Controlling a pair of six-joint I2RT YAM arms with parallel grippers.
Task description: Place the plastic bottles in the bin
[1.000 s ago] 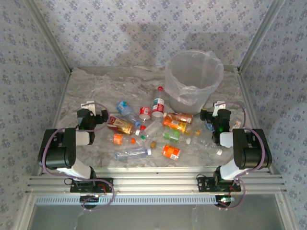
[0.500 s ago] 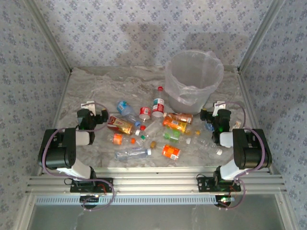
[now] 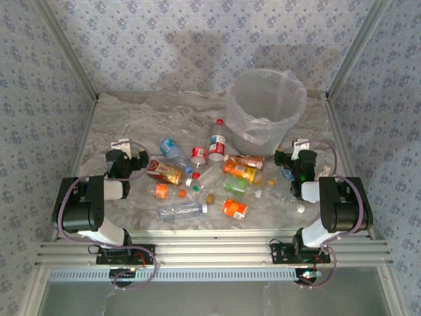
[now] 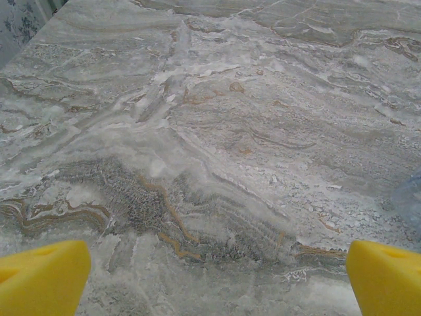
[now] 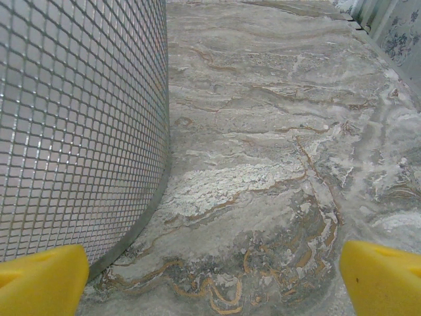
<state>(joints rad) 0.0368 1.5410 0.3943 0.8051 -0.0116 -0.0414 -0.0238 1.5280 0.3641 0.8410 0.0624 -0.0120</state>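
**Both arms parked low near the table's [image 4: 217, 131] front edge, no bottle yet picked.** The left gripper [image 4: 214, 276] is spread wide and empty, its yellow pads [image 4: 43, 276] at the two lower corners of its wrist view, with bare marbled surface ahead of it. The right gripper [image 5: 210, 276] is likewise wide and empty. The bin [image 5: 79, 131] rises just ahead of it and to its left; the fine grid on the wall may be the liner's texture, though the close view leaves this unsure. The plastic bottles [image 3: 235, 208] lie scattered between the two grippers, most on their sides, all those in view outside the bin. Wide jaws suit a first approach to a bottle's body. The bin's place beside the right gripper gives that arm the shorter carry.
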